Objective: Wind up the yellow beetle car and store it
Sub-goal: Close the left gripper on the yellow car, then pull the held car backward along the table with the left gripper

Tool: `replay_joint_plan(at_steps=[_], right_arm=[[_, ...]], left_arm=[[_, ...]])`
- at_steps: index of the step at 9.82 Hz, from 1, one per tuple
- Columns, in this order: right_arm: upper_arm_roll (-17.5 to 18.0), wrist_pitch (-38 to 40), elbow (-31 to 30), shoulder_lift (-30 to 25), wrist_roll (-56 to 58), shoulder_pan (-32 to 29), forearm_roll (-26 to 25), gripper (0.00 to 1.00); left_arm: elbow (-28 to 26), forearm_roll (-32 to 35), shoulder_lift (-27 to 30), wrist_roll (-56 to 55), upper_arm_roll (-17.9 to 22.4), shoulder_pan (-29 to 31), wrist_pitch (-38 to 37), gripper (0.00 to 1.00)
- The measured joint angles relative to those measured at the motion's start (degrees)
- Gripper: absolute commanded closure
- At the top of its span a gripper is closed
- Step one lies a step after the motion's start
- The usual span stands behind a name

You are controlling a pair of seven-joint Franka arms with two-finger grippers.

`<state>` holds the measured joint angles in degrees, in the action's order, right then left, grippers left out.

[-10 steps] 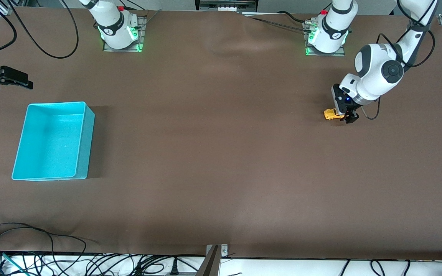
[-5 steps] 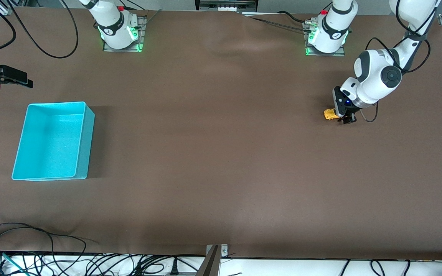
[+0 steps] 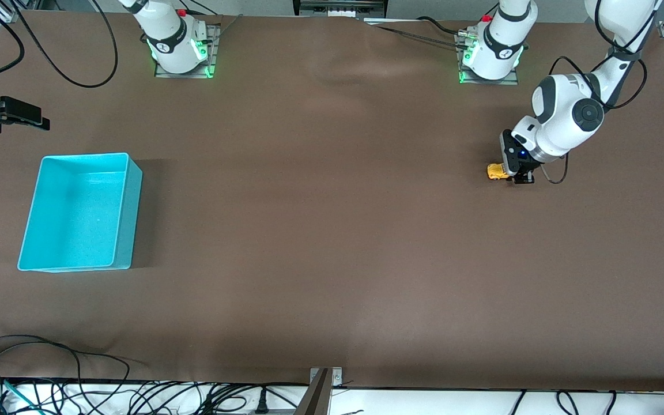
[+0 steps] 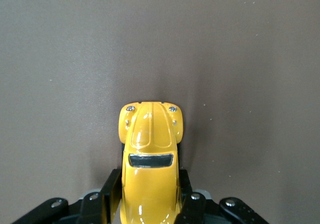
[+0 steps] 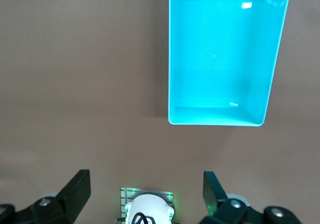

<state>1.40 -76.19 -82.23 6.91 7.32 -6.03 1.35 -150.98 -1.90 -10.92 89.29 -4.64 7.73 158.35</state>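
Clamped on the flanks of the small, glossy yellow beetle car [image 4: 150, 164], the left gripper [image 4: 149, 199] has just gone from wide open a second ago to shut; its black fingers [image 4: 111, 194] press against both sides of the rounded body behind the dark windscreen. The car sits on the brown table covering [image 3: 332, 242] toward the left arm's end, its nose pointing away from the gripper, wheels apparently on the surface. In the front view the left gripper [image 3: 517, 176] has also dropped lower over the toy [image 3: 496, 172] than it stood a second ago.

That closing means the grasp step looks done. With the car held, I judge the next move to be dragging it backward along the table to load its spring, then carrying it away.

Well apart, toward the right arm's end, rests the empty turquoise rectangular plastic bin [image 3: 126, 213], also seen from above in the right wrist view [image 5: 172, 58]. Over the table edge farther from the camera than the bin, the right gripper [image 3: 21, 118] waits, its fingers [image 5: 75, 189] spread wide and empty.
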Motion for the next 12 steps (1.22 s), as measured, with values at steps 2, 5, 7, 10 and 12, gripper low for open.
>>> replay_joint_plan(at_steps=[2, 5, 7, 10, 12], right_arm=[[-0.03, 0.02, 0.00, 0.00, 0.00, -0.02, 0.00, 0.00], [-0.05, 0.03, 0.00, 0.01, 0.00, -0.14, 0.02, 0.00], [-0.05, 0.05, 0.00, 0.02, 0.00, -0.17, 0.03, 0.00], [-0.04, 0.11, 0.04, -0.12, -0.02, -0.20, 0.04, 0.00], [0.19, 0.11, 0.40, -0.85, -0.06, -0.16, 0.05, 0.00]], left_arm=[[1.18, 0.00, 0.36, 0.04, -0.03, 0.00, 0.20, 0.91], [6.97, 0.00, 0.87, 0.16, -0.36, -0.74, -2.61, 0.91], [15.32, 0.00, -0.47, 0.22, -0.71, -1.22, -11.52, 0.91], [24.62, 0.00, -7.52, 1.49, -0.75, -2.50, -15.10, 0.93], [28.26, 0.00, -13.68, 1.95, -0.73, -2.56, -15.09, 0.94]])
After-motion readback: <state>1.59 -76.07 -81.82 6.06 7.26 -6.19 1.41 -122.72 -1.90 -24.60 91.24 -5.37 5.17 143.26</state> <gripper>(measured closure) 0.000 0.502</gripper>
